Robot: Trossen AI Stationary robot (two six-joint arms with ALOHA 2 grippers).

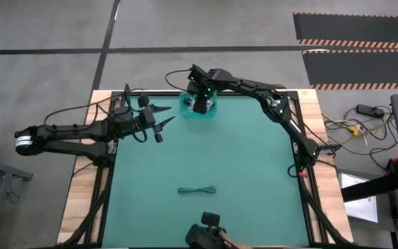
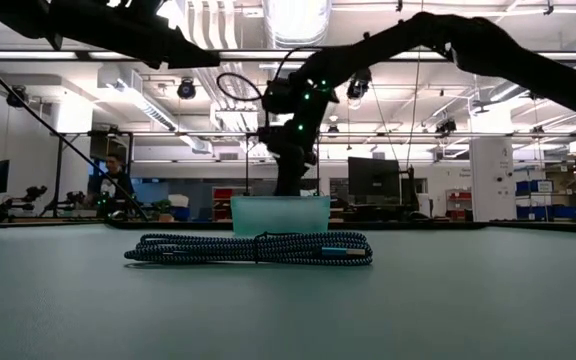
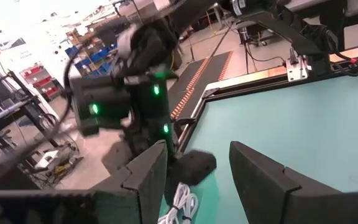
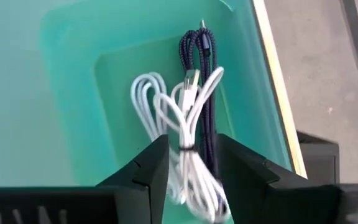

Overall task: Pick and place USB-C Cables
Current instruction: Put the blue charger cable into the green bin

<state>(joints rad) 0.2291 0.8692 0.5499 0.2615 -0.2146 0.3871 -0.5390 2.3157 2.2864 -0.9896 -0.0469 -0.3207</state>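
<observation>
A teal bin (image 1: 185,114) stands at the far edge of the green mat. Inside it lie white cable loops (image 4: 146,102) and a dark braided cable (image 4: 205,74), resting on the bin's floor. My right gripper (image 4: 192,146) hangs open above the bin (image 2: 280,215), pointing steeply down. A tied white bundle (image 4: 188,124) shows below the gap between its fingers. Another dark braided cable (image 1: 196,190) lies coiled flat on the mat near the front, also seen in the low view (image 2: 253,248). My left gripper (image 1: 166,116) waits open and level, left of the bin.
A raised black metal frame (image 1: 81,200) borders the mat. A dark camera block (image 1: 206,234) sits at the near edge. Open mat (image 1: 240,152) stretches between the bin and the cable near the front. The left wrist view looks at my right arm (image 3: 135,81) above the bin.
</observation>
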